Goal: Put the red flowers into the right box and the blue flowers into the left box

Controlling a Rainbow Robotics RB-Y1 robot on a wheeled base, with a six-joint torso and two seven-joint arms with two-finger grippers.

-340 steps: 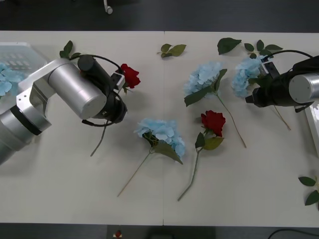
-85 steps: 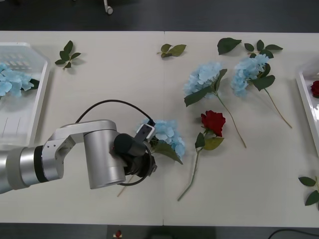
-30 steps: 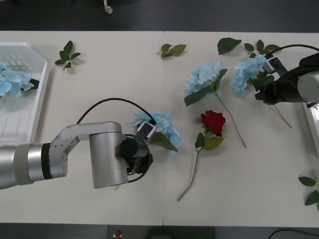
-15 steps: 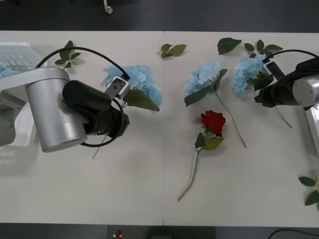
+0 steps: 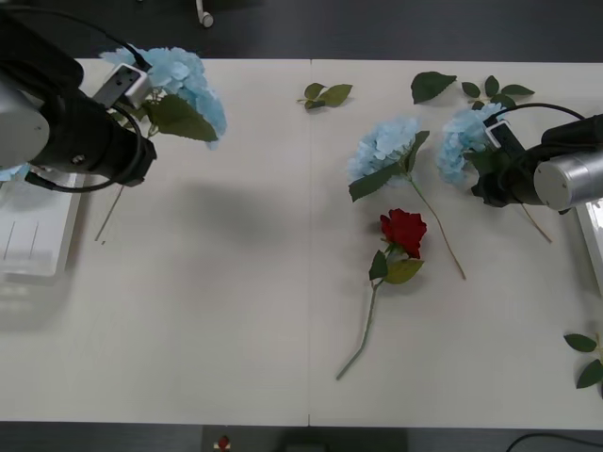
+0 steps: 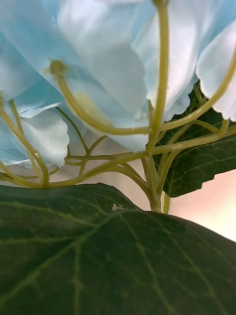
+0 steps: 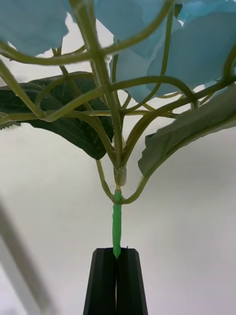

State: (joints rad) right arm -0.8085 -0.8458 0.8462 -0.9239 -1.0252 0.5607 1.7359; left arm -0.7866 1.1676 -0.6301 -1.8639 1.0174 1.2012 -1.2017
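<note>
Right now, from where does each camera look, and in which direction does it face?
Front view: above the arms, facing down at the table; both arms show, left gripper and right gripper.
Left wrist view: on the left wrist, facing along its shut black fingers, which pinch the held blue flower.
Right wrist view: on the right wrist, close against another blue flower.
Front and left wrist share the held blue flower.

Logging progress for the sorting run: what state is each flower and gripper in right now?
left gripper: shut on the held hydrangea stem
held hydrangea: in the air near the left box
middle hydrangea: lying on the table
right hydrangea: on the table, right gripper at it
red rose: lying on the table
</note>
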